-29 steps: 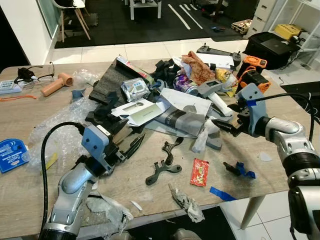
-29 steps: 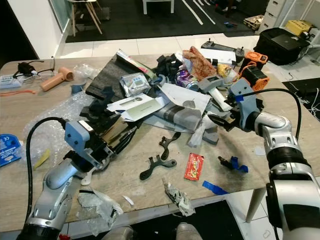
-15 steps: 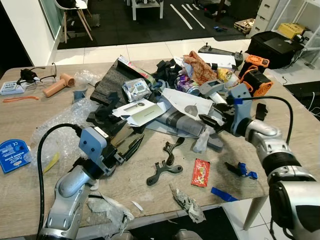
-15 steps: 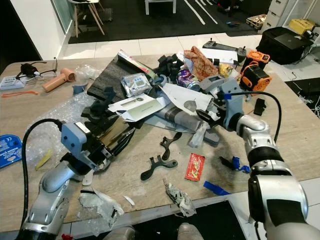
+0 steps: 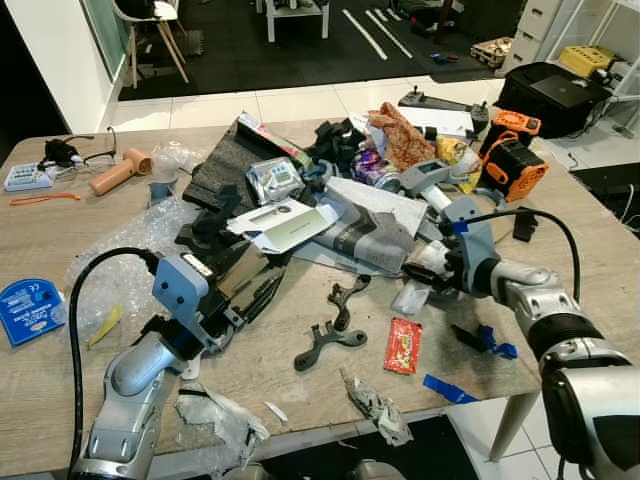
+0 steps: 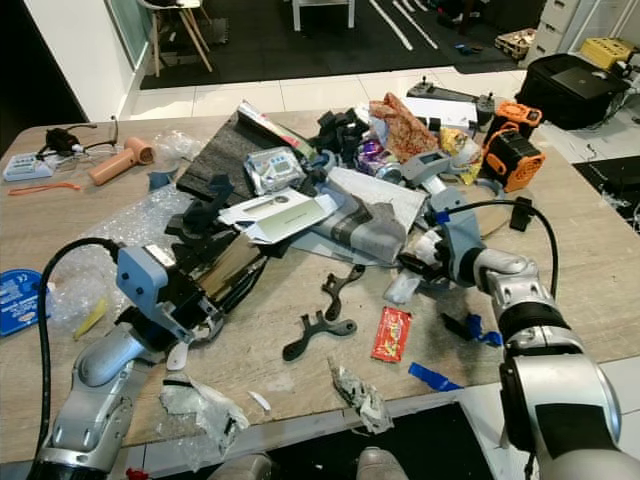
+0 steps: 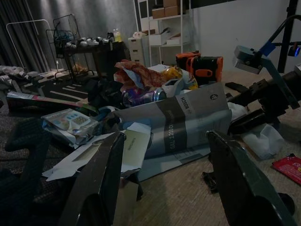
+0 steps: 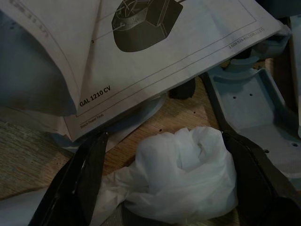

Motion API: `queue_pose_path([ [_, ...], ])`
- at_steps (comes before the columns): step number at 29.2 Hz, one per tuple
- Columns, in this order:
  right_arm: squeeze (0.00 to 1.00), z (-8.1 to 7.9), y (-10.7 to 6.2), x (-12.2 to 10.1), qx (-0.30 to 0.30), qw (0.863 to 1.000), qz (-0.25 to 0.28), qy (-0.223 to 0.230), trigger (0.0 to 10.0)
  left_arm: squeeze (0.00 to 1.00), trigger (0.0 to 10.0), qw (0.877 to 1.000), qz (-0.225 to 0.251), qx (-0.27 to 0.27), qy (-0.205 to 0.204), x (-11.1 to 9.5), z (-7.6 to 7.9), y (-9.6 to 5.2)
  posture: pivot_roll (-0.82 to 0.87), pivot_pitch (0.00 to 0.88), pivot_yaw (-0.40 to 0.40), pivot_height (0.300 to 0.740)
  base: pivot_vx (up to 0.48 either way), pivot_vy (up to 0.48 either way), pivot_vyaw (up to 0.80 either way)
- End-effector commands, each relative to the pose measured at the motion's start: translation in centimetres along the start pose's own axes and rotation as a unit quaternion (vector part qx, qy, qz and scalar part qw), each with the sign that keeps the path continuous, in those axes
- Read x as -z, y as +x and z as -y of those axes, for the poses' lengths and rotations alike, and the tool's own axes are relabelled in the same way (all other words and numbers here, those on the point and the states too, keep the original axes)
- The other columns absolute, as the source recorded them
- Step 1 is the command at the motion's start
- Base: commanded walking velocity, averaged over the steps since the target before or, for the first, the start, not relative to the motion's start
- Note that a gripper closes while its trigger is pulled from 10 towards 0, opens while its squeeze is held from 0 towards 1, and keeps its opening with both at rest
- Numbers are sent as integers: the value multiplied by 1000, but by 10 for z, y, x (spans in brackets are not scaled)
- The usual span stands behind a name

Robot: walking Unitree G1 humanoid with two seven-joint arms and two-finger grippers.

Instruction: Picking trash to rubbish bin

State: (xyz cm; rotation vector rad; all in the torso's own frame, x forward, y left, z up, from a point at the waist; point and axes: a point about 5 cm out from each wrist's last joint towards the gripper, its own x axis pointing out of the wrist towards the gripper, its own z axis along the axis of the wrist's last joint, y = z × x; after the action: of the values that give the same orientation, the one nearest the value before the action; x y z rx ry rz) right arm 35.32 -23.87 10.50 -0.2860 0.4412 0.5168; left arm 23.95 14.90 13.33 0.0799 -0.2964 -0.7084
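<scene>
A white crumpled plastic wad (image 5: 411,296) lies on the wooden table (image 5: 60,215), beside a grey printed paper sheet (image 5: 365,238). My right gripper (image 5: 424,274) is low over the wad and open. In the right wrist view the wad (image 8: 183,176) sits between the two black fingers (image 8: 80,181). A red sachet (image 5: 401,345) and a crumpled wrapper (image 5: 375,405) lie near the front edge. My left gripper (image 5: 252,297) rests open at the front left, pointing at the pile, nothing in it.
A heap of papers, black foam, cans and tools (image 5: 345,170) covers the table's middle and back. Black metal brackets (image 5: 330,335) lie in front. Bubble wrap (image 5: 110,270) and a blue disc (image 5: 22,310) are at left. Blue tape (image 5: 448,389) lies near the right front corner.
My right gripper has swung left and come down onto the white plastic wad. The left arm has barely moved. The camera shifted slightly.
</scene>
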Motion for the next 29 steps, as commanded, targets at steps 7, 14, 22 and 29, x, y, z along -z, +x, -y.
queue_pose_path([
  [7, 0, -10, 4, 20, 4, 999, -51, 17, 0, 0, 10000, 1000, -2, 4, -5, 1, 1, 2, -12, 0, 1, 740, 0, 0, 0],
  [14, 0, -9, 4, 21, 13, 998, -54, 23, 0, 0, 10000, 1000, 3, 3, -6, -1, 1, 4, -17, 0, -2, 740, 0, 0, 0],
  [22, 0, -3, 3, -19, -17, 996, 73, 47, 0, 0, 10000, 1000, 8, 2, -9, -1, 2, 6, -28, 0, -9, 740, 0, 0, 0],
  [29, 0, 5, -5, -55, -39, 979, 182, 78, 0, 0, 10000, 1000, 14, -2, -16, -1, 2, 7, -41, 0, -13, 740, 0, 0, 0],
])
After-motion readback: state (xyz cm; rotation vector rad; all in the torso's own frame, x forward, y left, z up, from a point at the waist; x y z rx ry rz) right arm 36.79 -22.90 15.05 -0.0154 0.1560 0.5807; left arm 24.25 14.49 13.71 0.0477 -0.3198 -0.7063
